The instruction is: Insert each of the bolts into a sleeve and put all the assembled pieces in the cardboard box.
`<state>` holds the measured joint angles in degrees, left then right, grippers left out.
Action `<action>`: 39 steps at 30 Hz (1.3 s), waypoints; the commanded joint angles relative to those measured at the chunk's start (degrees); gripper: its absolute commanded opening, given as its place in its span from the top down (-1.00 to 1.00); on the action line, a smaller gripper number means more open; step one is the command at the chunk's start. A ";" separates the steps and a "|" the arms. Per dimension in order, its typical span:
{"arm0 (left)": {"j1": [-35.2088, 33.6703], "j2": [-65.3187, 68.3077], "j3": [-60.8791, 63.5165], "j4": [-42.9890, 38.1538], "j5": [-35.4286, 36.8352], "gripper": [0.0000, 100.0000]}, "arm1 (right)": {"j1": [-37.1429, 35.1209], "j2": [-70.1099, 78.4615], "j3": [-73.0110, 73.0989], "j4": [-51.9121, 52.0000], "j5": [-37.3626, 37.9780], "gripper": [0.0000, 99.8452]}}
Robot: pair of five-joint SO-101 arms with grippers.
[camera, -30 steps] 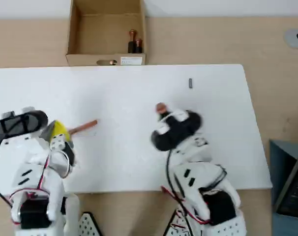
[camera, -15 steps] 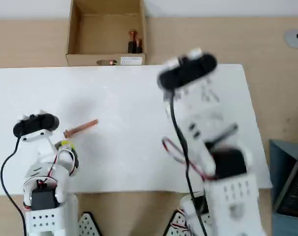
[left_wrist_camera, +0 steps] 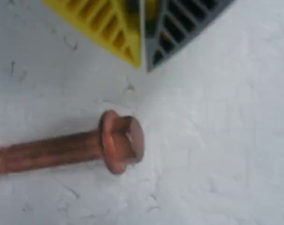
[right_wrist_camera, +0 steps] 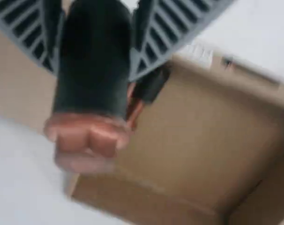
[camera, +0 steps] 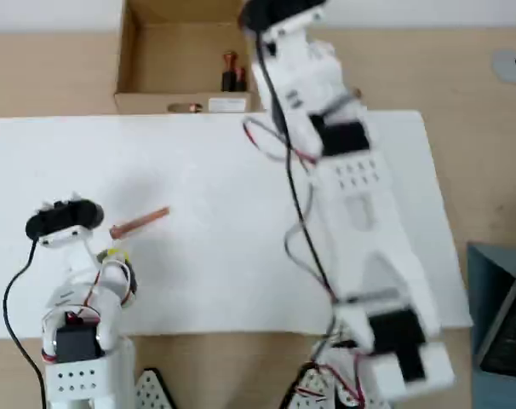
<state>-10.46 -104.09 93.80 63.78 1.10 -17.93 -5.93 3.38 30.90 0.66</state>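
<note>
The right arm stretches across the white sheet (camera: 198, 170) to the cardboard box (camera: 126, 60) at the far side of the counter (camera: 479, 128). The right tool (right_wrist_camera: 93, 70) is clamped on a black sleeve (right_wrist_camera: 93, 51), its grey fingers (right_wrist_camera: 25, 28) pressing the sleeve from both sides. A copper bolt head (right_wrist_camera: 88, 140) sticks out of the sleeve's lower end, so the piece in the grip is an assembled one. In the right wrist view it hangs just outside the box, by its right wall, with the brown box floor off to the side.

Two assembled pieces (camera: 234, 72) already stand inside the box, close together near its right wall, their copper heads up and dark sleeves below.

One loose bolt (camera: 140, 222) lies flat on the white sheet, near the left arm and well apart from the box. Its head points toward the left arm's side and its shank runs away toward the middle of the sheet. The left tool (left_wrist_camera: 143, 56) hovers just beside that head, not touching it. Its jaws, one yellow and one grey, are drawn narrow, the tips nearly meeting, and they hold nothing.
</note>
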 commanded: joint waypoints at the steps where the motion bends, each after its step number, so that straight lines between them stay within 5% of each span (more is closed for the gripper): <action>1: -0.79 -0.40 -0.44 -0.18 0.09 0.99 | -0.22 10.24 -14.11 -3.34 1.41 0.98; 19: -0.79 -0.40 -0.44 -0.18 0.09 0.99 | -6.55 50.33 -52.88 -3.25 20.22 0.98; 30: -0.79 -0.40 -0.44 -0.18 0.09 0.99 | -8.40 56.04 -57.80 -3.08 23.30 0.74; 39: -0.79 -0.40 -0.44 -0.18 0.09 0.99 | -8.40 56.04 -57.54 -3.08 23.30 0.74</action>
<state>-10.73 -104.09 93.80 63.78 1.10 -25.85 50.68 -51.03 29.23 23.60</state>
